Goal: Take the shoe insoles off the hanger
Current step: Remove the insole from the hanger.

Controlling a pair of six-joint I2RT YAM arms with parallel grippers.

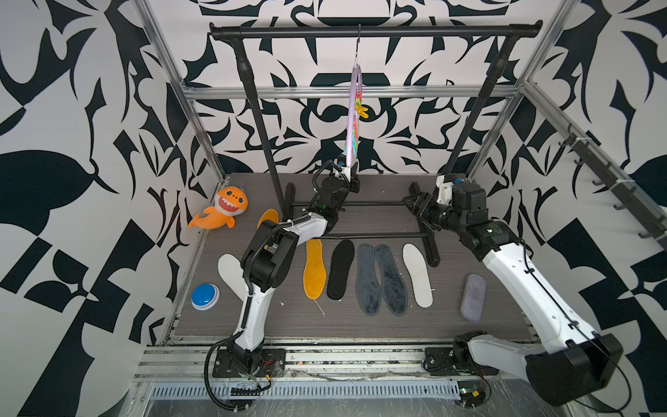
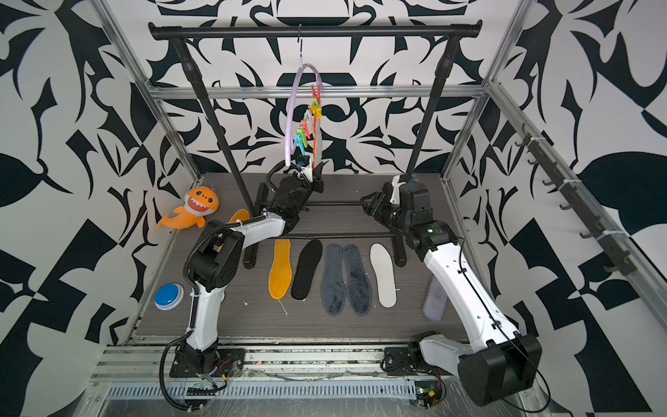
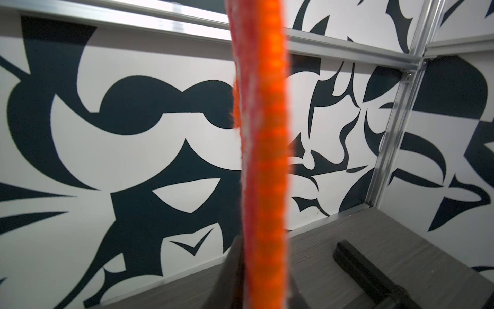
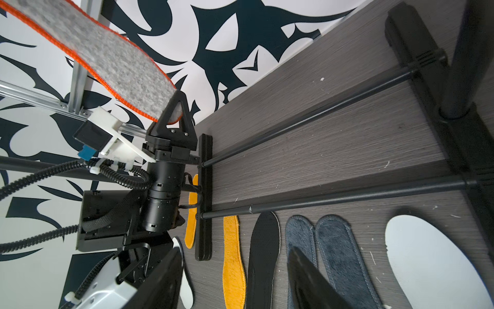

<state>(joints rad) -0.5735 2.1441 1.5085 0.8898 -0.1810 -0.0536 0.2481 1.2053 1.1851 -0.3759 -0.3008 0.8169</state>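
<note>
Grey felt with an orange edge is all that's left up there. The grey insole [image 4: 107, 61] is the only one hanging from the hanger [image 2: 290, 119], which hooks over the black rail [image 1: 375, 30]. The left gripper [image 4: 175, 107] is clamped on its bottom end, jaws pinching both faces. In the left wrist view the orange edge runs straight up from between the fingers. I can't make out which of the pegs [image 2: 315, 108] holds the top, it's too small to tell.

Everything else looks done. Seven lie flat on the table [image 1: 361, 325]. There's a row of orange insole [image 1: 314, 270], black insole [image 1: 341, 269], grey-blue pair [image 1: 366, 278] and white insole [image 1: 417, 274]. Another white one [image 1: 229, 270] sits partly under the left arm, and a second orange one [image 1: 269, 218] is by the rail's foot.

The right gripper [image 1: 415, 204] sits low near the rail's base, jaws spread, nothing in them.

So I'd call it seven of eight off, with the last one gripped but not yet pulled free. What's left, I reckon, is a tug to pop it out of its peg, then laying it down with the others
</note>
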